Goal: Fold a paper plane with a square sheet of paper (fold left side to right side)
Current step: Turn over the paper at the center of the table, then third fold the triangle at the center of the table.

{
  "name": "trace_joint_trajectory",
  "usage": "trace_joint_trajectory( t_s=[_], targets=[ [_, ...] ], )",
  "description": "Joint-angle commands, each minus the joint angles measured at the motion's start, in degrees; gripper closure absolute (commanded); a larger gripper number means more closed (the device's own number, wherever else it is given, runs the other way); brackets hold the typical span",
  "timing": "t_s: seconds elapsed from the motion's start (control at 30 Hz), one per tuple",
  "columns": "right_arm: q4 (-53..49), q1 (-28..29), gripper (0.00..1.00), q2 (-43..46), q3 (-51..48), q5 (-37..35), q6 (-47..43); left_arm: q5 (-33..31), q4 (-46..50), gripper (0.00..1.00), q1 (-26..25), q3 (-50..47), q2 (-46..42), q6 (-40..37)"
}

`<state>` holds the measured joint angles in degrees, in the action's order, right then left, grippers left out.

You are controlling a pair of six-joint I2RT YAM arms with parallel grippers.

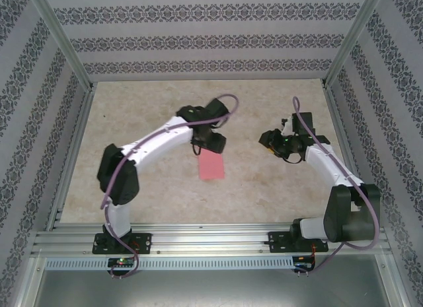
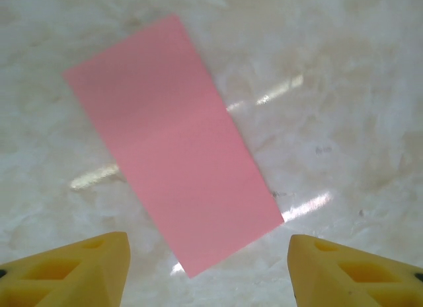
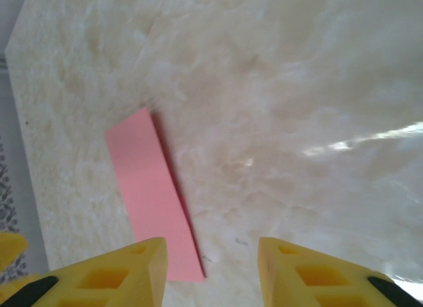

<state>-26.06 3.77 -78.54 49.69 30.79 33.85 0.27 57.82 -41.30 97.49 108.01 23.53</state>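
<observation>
Seemingly wrapping up the left-to-right fold: leaving the square sheet of paper flat, a narrow rectangle, near the middle of the tabletop. Hovering the left gripper above it, fingers wide apart, gripping nothing; poising the right gripper toward the right edge, half open, empty. Likely needing a corner pinch next.

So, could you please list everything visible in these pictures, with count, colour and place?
paper: one, pink, narrow rectangle, flat at mid-table
table: one, beige marbled, under everything
walls: three, grey patterned, around the table
frame: one, silver metal, along the near edge
arms: two, white and black, bases on the frame
left claw: one, yellow, open, over the paper
right claw: one, yellow, open, right of the paper
</observation>
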Motion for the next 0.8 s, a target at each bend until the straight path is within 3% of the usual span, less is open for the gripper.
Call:
trace_joint_trajectory(
  t_s=[0.0,0.1,0.23,0.77],
  targets=[
    [7.74,4.18,0.59,-2.93,1.31,1.58,2.96,11.64,-12.79,0.34,6.19,-11.05,-3.53,7.41],
    [8.79,7.94,0.59,-5.94,3.43,1.17,2.97,20.06,-22.81,0.35,11.15,-19.85,-5.74,11.7],
    [10.37,10.3,0.59,-8.29,4.7,0.96,3.76,26.69,-29.91,0.37,13.35,-24.25,-4.5,14.42],
    [10.57,11.35,0.59,-8.21,4.78,0.98,1.86,27.66,-33.63,0.41,13.42,-26.04,2.69,16.1]
  ],
)
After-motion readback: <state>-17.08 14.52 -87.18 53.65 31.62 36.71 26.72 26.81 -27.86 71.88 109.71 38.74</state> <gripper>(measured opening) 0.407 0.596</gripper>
